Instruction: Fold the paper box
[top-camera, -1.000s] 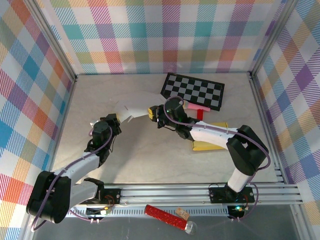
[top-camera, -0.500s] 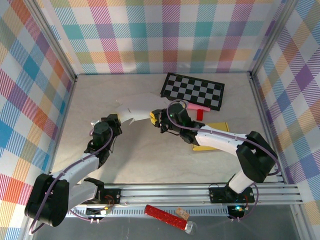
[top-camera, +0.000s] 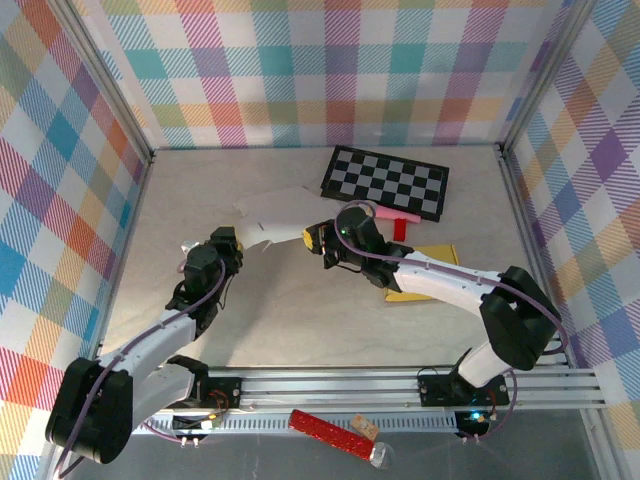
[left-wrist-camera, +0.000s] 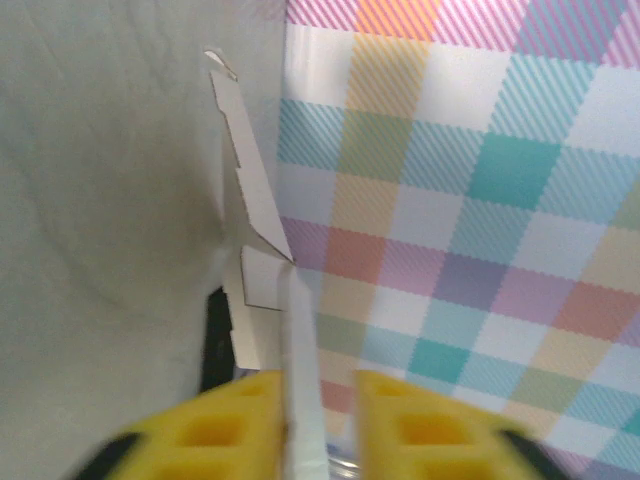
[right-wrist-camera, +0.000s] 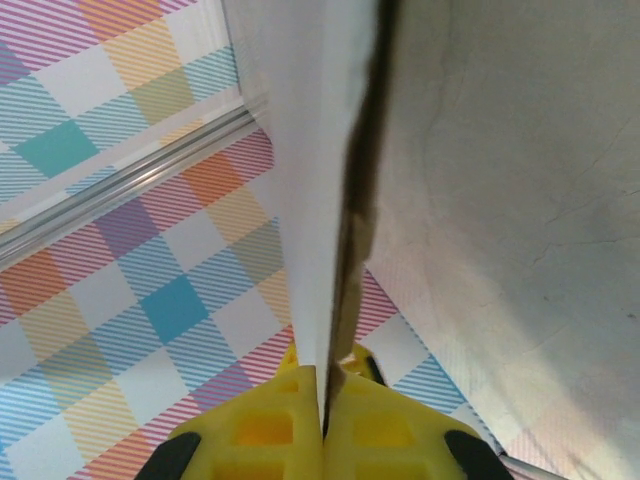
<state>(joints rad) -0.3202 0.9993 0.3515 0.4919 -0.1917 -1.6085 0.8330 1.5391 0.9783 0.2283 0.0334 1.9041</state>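
Plaid walls are enclosing a pale worktop, where the flat paper box is stretching between the two hands, left of a checkerboard. The right hand is pinching one end tight. The left hand is opening around the other end; whether it is gripping cannot be told.

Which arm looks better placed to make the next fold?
Probably the left: the paper box has cut flaps just ahead of the left gripper, while the right gripper clamps its other end, suited to anchoring.
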